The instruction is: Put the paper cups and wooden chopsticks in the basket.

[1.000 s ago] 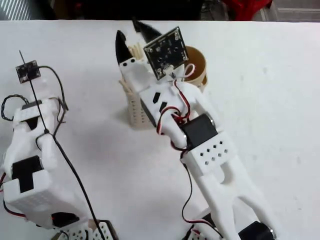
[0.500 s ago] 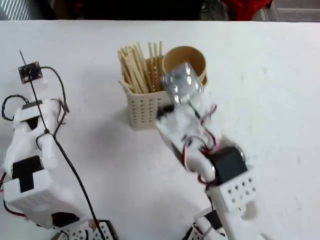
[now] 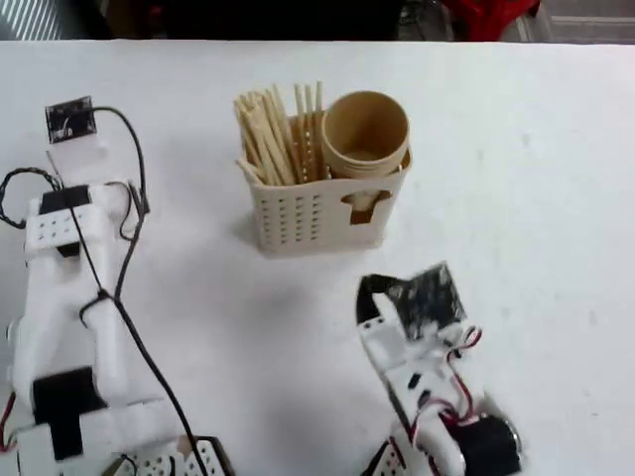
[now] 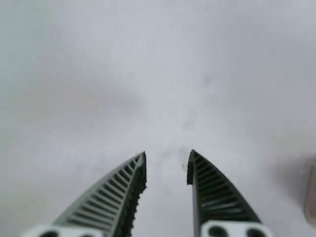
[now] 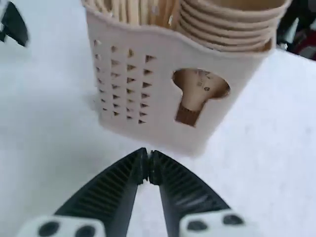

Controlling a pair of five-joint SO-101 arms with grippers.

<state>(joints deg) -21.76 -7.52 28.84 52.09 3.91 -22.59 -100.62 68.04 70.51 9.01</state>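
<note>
The paper cups are sitting nested in the basket, at the end nearer the right arm. The wooden chopsticks are standing bundled beside them in the other end. A second ago that arm was stretching over the basket and covering most of it. Now it is pulling back toward its base, so the whole basket is showing in the high view.

The right gripper is hanging low over the worktop, just in front of the basket's handle cut-out. Its fingers are pressing tip to tip with nothing between them. The left arm is also shifting a little, reaching slightly further up its own side. The left gripper is pointing at bare worktop with its fingers parted and carrying nothing.

No loose cup or chopstick is lying on the worktop around the basket. The retreat therefore looks like the close of the last placement, and the task is appearing finished, with both arms heading to rest.
</note>
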